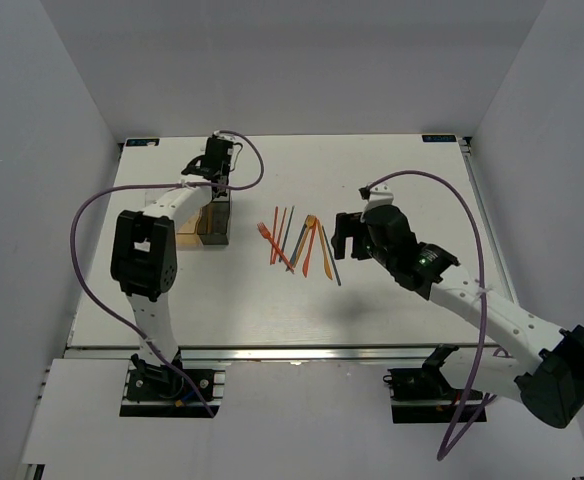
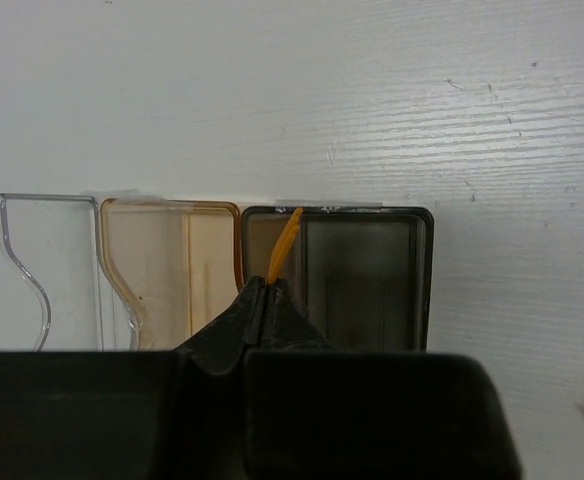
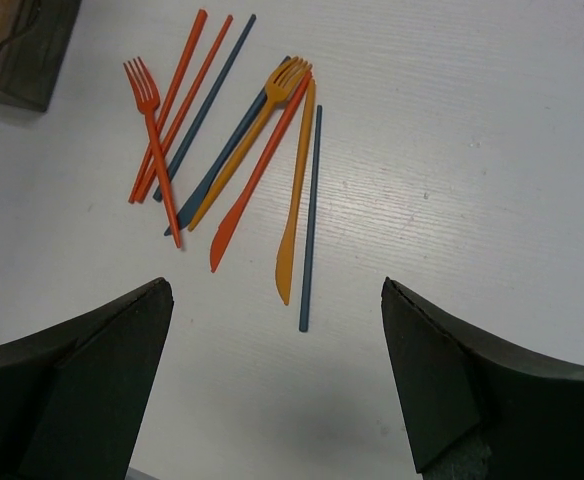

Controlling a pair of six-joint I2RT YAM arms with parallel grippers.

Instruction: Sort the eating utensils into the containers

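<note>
Jaws of the left gripper (image 2: 264, 290) pinch an orange utensil (image 2: 285, 245) above the containers (image 2: 172, 203), near the tan and grey bins' shared wall, likely for release, while right gripper (image 3: 275, 300) jaws gape over loose utensils (image 3: 237, 150) on the counter (image 3: 472, 150), probably choosing one.

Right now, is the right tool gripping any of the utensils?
No, the right tool stands wide open above the utensils, which lie loose on the table.
</note>
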